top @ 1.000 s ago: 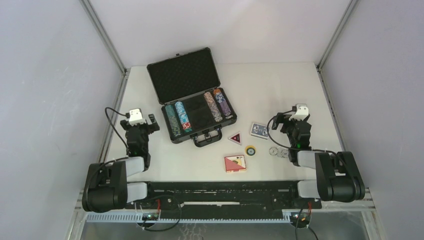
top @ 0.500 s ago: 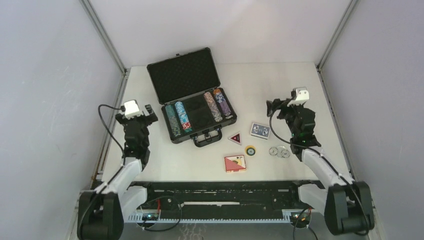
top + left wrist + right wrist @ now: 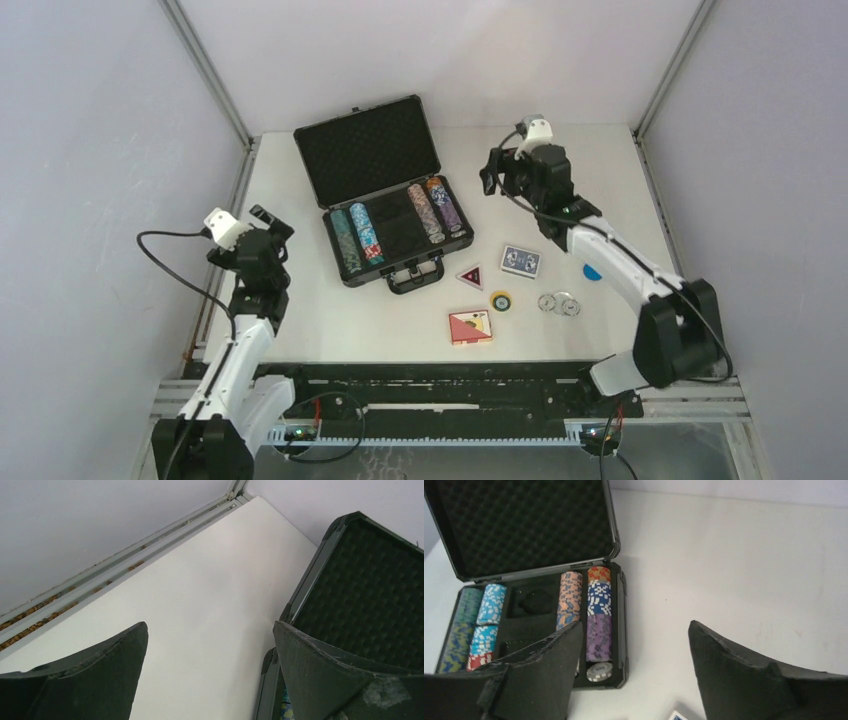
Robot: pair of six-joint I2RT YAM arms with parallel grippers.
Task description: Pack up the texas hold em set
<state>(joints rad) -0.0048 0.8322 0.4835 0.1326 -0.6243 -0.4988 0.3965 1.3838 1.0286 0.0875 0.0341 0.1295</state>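
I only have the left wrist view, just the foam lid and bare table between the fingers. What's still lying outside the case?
Observer: The top view shows a blue card deck, a red card deck, a triangular button, a yellow round button and two clear discs loose in front of the open briefcase, towards the right arm.
Operator: Are the chips in?
Observer: Yes, two rows of chips sit at each end of the tray. The middle compartment has no cards.
Operator: And the other arm?
Observer: The right gripper hovers open, right of the briefcase, holding nothing.
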